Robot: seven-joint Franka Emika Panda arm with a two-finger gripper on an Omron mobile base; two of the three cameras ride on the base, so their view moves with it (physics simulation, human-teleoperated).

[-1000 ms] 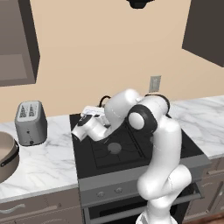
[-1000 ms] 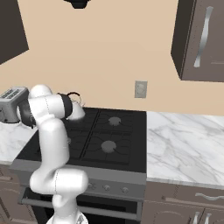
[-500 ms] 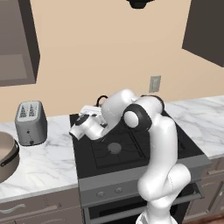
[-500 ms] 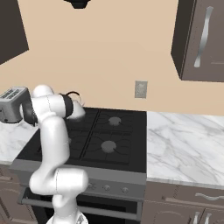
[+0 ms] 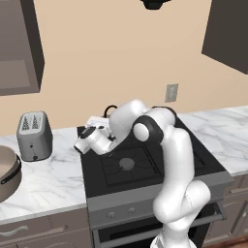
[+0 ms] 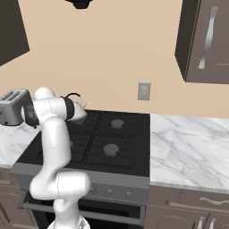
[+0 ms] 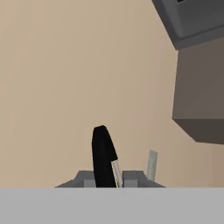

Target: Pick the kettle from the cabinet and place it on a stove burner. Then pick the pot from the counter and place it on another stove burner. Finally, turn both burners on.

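1. The claw [image 7: 109, 180] sits low in the centre of the hand view. The kettle's thin black handle [image 7: 103, 156] rises upright between its two tips. The tips clamp the handle.
2. The kettle [image 6: 79, 108] is held over the rear left of the cooktop [image 6: 134, 147], mostly hidden by the arm. Its arched handle pokes up left of centre in both base views. That spot looks like a back burner, so I judge the first placement to be near its end.
3. The arm folds low and leftwards over the stove, which suits a reach to that rear corner. Going by the hand view, the hand faces the wall.
4. Other burners are bare: one front burner [image 5: 127, 163] and the two on the right side [image 6: 117, 124] [image 6: 111, 150]. Any of them could take the pot.
5. The pot [image 5: 7, 172] waits at the left edge of the left base view. It rests on the marble counter [image 5: 46, 180], well apart from the stove and just in front of a grey toaster [image 5: 34, 135].
6. Marble resumes to the right of the cooktop. A beige wall with an outlet [image 6: 144, 91] backs everything.
7. The dark cabinet [image 6: 219, 27] with its wavy silver handle [image 6: 206, 44] hangs at the upper right.
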